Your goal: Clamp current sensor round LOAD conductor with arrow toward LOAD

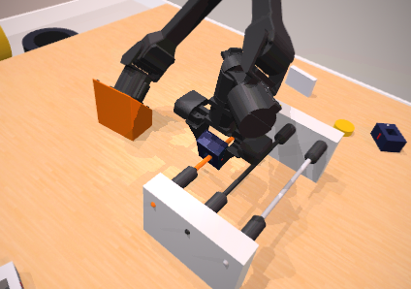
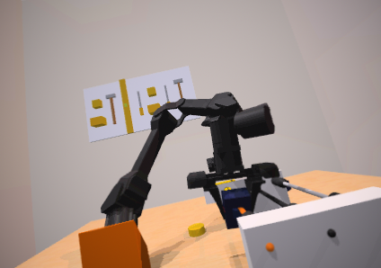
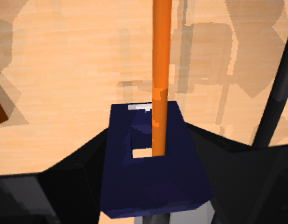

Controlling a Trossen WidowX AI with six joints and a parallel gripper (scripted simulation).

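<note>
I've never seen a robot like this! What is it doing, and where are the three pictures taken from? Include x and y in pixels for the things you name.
The machine is a black jointed robot arm (image 1: 268, 34) (image 2: 155, 150). Its hand, a black two-fingered gripper (image 1: 211, 143) (image 2: 238, 202) (image 3: 145, 129), squeezes a dark blue block-shaped sensor (image 1: 211, 149) (image 2: 236, 200) (image 3: 155, 182) around an orange rod (image 1: 204, 163) (image 3: 161, 55).

The top picture looks down from above. The exterior one looks from low beside the table. The wrist one looks out past the robot's fingers.

On the wooden table (image 1: 58, 165) (image 2: 171, 252) (image 3: 60, 50) are also an orange block (image 1: 116, 112) (image 2: 110, 247), a yellow disc (image 1: 344, 127) (image 2: 196, 229) and another dark blue block (image 1: 388, 138).
</note>
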